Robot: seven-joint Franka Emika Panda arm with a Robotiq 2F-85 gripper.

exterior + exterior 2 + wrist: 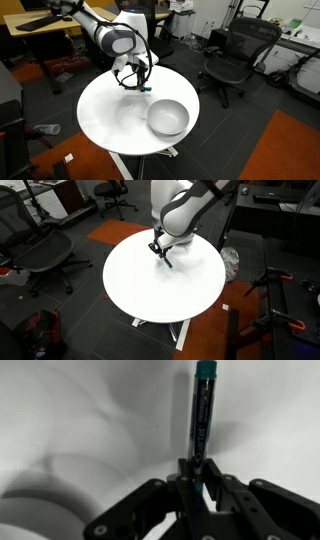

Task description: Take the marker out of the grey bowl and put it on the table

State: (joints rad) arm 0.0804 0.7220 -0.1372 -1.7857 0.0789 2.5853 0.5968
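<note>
The marker (203,415) is out of the bowl, pinched at its dark end between the fingers of the gripper (200,478), teal cap pointing away in the wrist view. In an exterior view it hangs low over the table (105,120), upper centre of the frame; whether it touches, I can't tell. I'd lower it gently, nearly flat, before letting go, so it doesn't roll. The grey bowl (168,118) sits apart at lower right, no obstacle; an office chair (232,55) stands beyond.
</note>
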